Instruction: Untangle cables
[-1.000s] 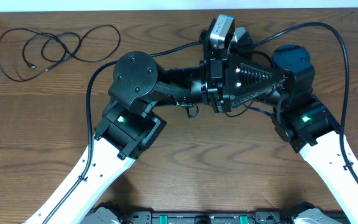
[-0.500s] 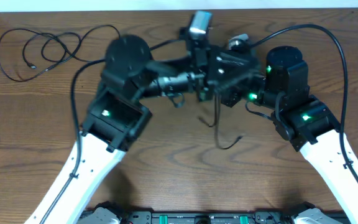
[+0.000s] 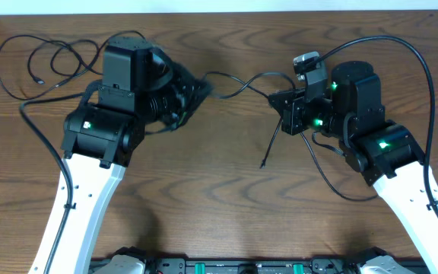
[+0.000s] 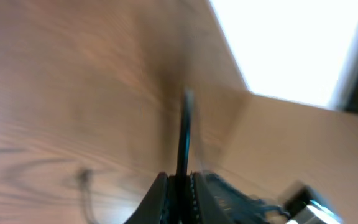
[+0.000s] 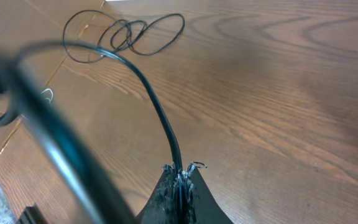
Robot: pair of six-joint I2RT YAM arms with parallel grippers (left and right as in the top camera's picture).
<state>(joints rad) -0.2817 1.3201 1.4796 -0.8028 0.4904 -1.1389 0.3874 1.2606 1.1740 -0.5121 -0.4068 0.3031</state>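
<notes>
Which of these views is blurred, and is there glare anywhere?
Left wrist view: strong motion blur, the held cable is a dark smear, and a white patch at top right is washed out. Right wrist view: the table and coiled cable are sharp, but a cord close to the lens is out of focus. Overhead view: even light, mostly sharp.

Robotics laboratory workstation. A left arm [image 3: 90, 190] and a right arm [image 3: 405, 186], white-shelled with black joints and lit green status lights [image 3: 386, 142], are mounted at the near edge of a wood-grain counter [image 3: 226, 205]; thick black cords [image 3: 390, 38] trail from them.
</notes>
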